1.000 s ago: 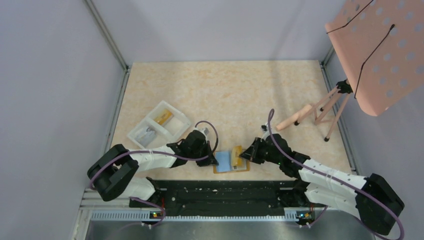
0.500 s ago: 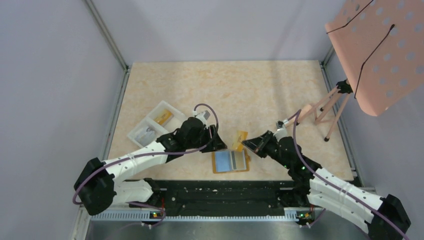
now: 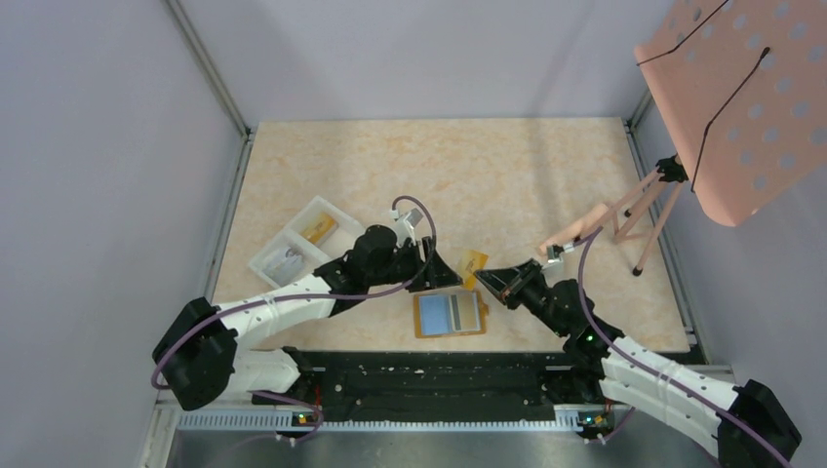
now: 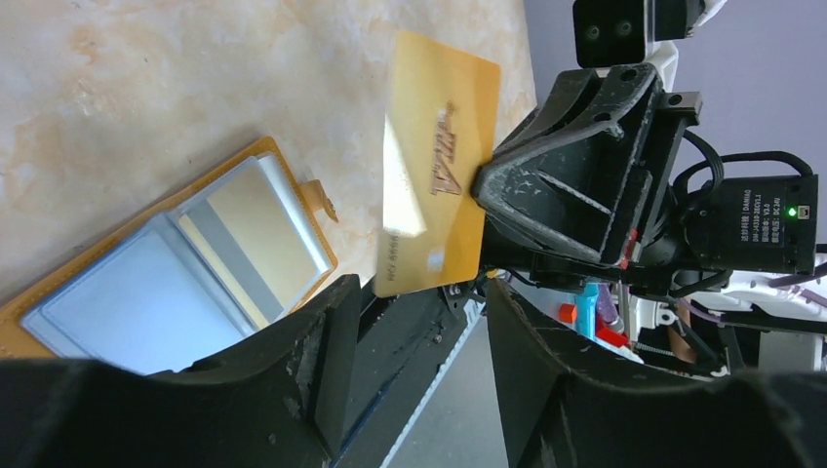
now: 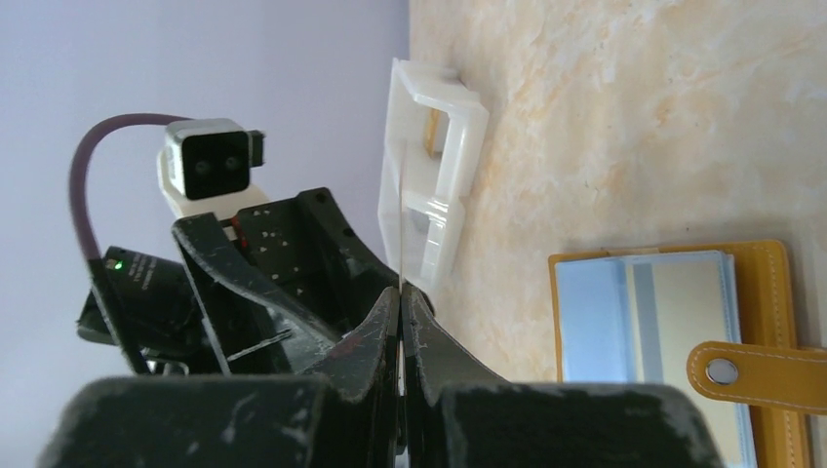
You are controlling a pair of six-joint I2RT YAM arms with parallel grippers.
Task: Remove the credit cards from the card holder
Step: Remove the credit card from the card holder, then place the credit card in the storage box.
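Right pincer [image 5: 401, 294] clamped on a gold card [image 4: 434, 166], held upright above the counter [image 3: 390, 166], probably offered for handover. Left pincer [image 3: 444, 275] gapes apart, facing it. Card holder [image 5: 770, 292] lies open on the counter; light blue card [image 3: 435, 314] and whitish card [image 3: 468, 312] not yet out.

Table [image 3: 439, 166] — card holder [image 3: 450, 315], white tray [image 3: 347, 219]

Laboratory robot test cell, as shown by a marble-patterned table [image 3: 439, 175] enclosed by plain pale walls [image 3: 98, 175] and metal rails [image 3: 207, 66]. A left arm [image 3: 278, 304] and a right arm [image 3: 653, 375], both cabled, are bolted at its near edge; a pink perforated panel [image 3: 761, 88] is carried on a tripod [image 3: 669, 172].
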